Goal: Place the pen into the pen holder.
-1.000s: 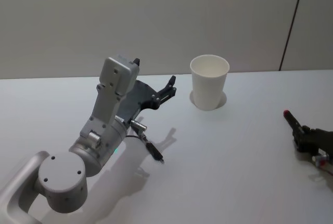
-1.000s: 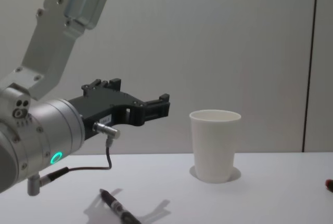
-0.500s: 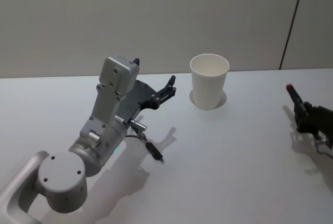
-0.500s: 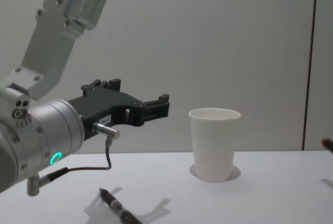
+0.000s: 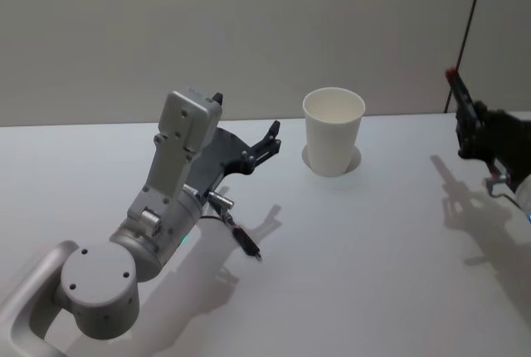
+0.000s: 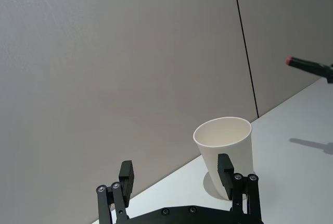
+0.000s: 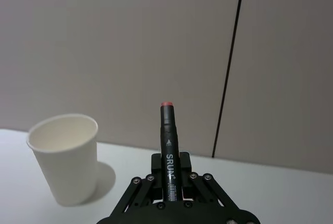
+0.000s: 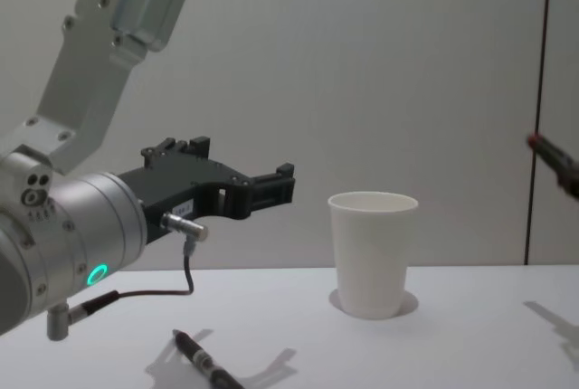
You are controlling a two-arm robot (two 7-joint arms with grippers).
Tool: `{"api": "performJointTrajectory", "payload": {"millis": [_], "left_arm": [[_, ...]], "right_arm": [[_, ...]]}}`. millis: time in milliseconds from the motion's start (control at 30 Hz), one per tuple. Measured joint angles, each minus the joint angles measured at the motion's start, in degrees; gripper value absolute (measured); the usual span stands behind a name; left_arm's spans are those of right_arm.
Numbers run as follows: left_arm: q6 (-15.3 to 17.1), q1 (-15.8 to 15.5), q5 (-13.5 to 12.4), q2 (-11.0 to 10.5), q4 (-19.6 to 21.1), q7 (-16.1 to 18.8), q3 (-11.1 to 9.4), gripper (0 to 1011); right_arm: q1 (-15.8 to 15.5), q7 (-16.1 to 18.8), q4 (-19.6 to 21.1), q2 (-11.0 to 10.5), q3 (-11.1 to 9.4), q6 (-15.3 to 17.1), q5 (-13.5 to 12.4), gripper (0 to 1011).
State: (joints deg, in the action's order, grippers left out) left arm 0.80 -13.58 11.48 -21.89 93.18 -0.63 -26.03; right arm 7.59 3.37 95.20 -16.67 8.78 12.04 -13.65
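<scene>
On the white table (image 5: 373,241) the pen holder (image 5: 333,130) is set apart from the pen (image 7: 168,130) squeezed in the right gripper (image 7: 169,164), best carried over its rim and tipped down, while the left gripper (image 6: 175,168) is held open.

- The red-tipped pen (image 7: 168,130) has its lower end hidden between the closed fingers of the right gripper (image 7: 170,179), and the right wrist view's bottom edge cuts off that gripper's body
- The right edge of the chest view cuts this pen off just behind its red tip; so does the right edge of the left wrist view
- In the head view the right arm (image 5: 518,158) runs out of the right edge
- In the left wrist view a finger of the spread left gripper (image 6: 175,168) covers part of the base of the pen holder (image 6: 223,146)
- The black pen (image 5: 246,242) has its far end in plain sight in the chest view; that view's bottom edge cuts off its near end
</scene>
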Motion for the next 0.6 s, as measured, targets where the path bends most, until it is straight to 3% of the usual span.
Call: {"api": "performJointTrajectory", "payload": {"millis": [367, 600], "left_arm": [[0.00, 0.00, 0.00, 0.00, 0.00, 0.00, 0.00, 1001], [0.00, 0.00, 0.00, 0.00, 0.00, 0.01, 0.00, 1001]], "right_arm": [[4.50, 1.11, -1.48, 3.29, 1.34, -7.28, 1.66, 187], [9.75, 2.18, -5.73, 6.91, 2.83, -13.09, 3.33, 187]]}}
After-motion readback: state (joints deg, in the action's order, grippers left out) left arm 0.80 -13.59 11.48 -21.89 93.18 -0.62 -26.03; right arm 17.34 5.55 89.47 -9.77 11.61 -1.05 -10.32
